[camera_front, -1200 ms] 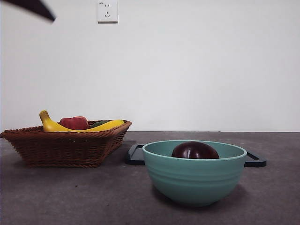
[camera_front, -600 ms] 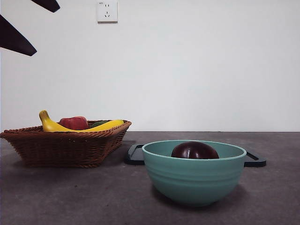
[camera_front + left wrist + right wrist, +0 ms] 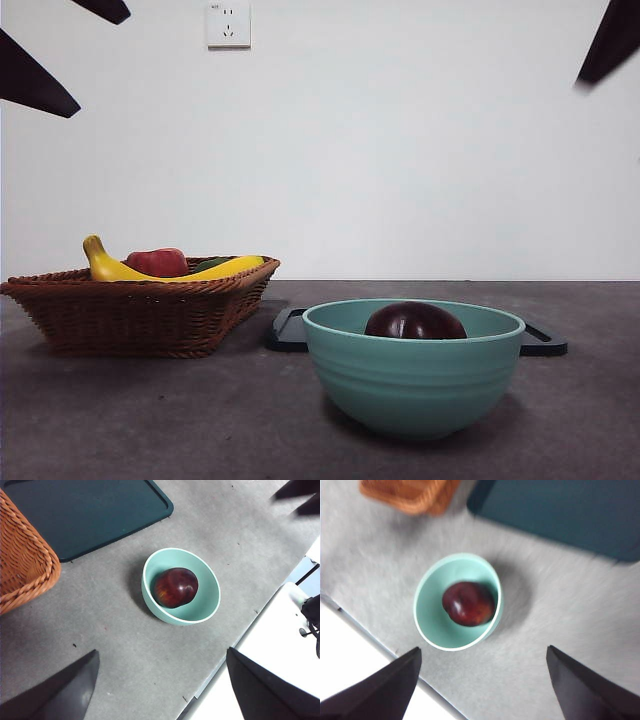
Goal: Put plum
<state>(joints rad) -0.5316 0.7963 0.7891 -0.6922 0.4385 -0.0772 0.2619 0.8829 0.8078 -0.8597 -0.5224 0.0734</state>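
Observation:
The plum [image 3: 415, 321], dark maroon and glossy, lies inside the teal bowl [image 3: 414, 385] near the table's front. It also shows in the left wrist view [image 3: 174, 587] and the right wrist view [image 3: 469, 603], in the bowl [image 3: 205, 607] [image 3: 432, 617]. My left gripper [image 3: 161, 652] is open and empty, high above the table; its two black tips show at the front view's top left [image 3: 40, 85]. My right gripper [image 3: 483, 649] is open and empty, high above the bowl, and shows as a black tip at the top right [image 3: 608, 42].
A wicker basket [image 3: 140, 310] stands at the left with a yellow banana [image 3: 110, 266] and a red fruit [image 3: 158, 262]. A dark tray [image 3: 288, 332] lies flat behind the bowl. The table's front edge runs close to the bowl [image 3: 220, 662].
The left gripper's second tip came into the front view at the top left. The right arm's black tip has now appeared at the top right. The plum and the bowl have not moved.

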